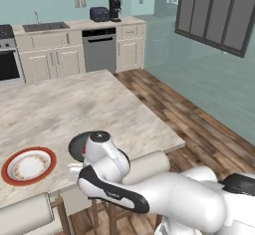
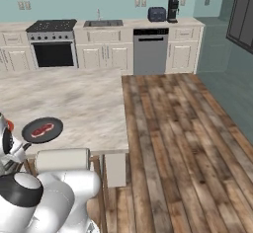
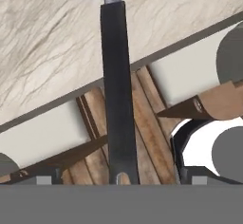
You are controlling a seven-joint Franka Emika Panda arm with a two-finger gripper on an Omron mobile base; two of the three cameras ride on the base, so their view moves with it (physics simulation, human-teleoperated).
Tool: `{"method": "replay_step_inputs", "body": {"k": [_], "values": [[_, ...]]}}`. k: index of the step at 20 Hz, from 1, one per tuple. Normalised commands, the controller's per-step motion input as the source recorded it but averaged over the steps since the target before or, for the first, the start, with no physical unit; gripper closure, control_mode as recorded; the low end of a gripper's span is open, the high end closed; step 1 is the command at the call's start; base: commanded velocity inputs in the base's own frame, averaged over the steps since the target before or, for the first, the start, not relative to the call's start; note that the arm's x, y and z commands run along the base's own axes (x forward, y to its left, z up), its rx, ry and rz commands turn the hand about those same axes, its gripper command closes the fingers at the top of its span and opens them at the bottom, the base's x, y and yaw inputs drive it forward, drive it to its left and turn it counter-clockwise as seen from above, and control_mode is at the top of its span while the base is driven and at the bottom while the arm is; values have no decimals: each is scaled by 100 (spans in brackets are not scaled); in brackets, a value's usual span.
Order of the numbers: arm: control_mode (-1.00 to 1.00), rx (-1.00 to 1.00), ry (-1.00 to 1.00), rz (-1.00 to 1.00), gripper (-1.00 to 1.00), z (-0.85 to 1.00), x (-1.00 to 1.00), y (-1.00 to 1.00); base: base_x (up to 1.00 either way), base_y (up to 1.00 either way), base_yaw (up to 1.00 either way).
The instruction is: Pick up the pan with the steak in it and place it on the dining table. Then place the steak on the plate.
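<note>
The black pan (image 2: 42, 130) rests on the dining table (image 1: 74, 104) near its front edge, with the red steak (image 2: 42, 128) lying in it. In the left base view my own arm covers part of the pan (image 1: 77, 147). The pan's long handle (image 3: 116, 99) sticks out past the table edge, over the chairs and floor. My gripper (image 3: 118, 178) is open, one fingertip on each side of the handle's end, with gaps on both sides. The plate (image 1: 28, 165), red-orange rimmed with nothing on it, lies on the table left of the pan.
Two cushioned chairs (image 1: 147, 164) (image 1: 25, 214) are tucked under the table's near edge, right below my hand. Wooden floor (image 2: 173, 138) stretches to the right. Kitchen counter with stove (image 2: 52, 25), sink and dishwasher (image 2: 149, 49) lines the back wall.
</note>
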Motion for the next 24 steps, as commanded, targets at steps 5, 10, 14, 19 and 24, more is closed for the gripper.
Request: {"method": "replay_step_inputs", "body": {"k": [5,10,14,19,24], "values": [[-100,0,7,-4,-100,49,5,0,0,0,0],[-100,0,11,-7,-100,30,41,0,0,0,0],[-100,-2,14,-8,-100,19,59,0,0,0,0],[-100,-4,16,-9,-100,14,65,0,0,0,0],[-100,-3,16,-7,-100,22,60,0,0,0,0]]}}
